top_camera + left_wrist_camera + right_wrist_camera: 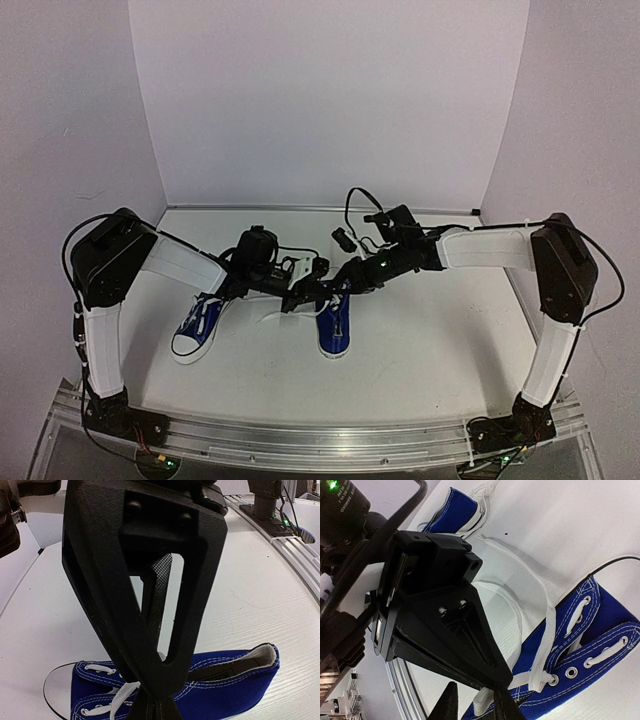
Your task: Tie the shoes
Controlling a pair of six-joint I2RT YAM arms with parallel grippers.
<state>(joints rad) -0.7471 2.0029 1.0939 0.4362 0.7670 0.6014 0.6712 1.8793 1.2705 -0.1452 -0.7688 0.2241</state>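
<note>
Two small blue sneakers with white laces lie on the white table: the left shoe and the right shoe. Both grippers meet over the right shoe. My left gripper is shut, and in the left wrist view its fingers close where a white lace rises from the eyelets of the shoe. My right gripper is open just above the same shoe, with a lace end lying between its fingers. Its fingers are cut off below the tips by the frame edge.
A long loose lace loops over the table beside the right shoe. The left shoe lies farther off. A metal rail runs along the near edge, and white walls close in the back and sides.
</note>
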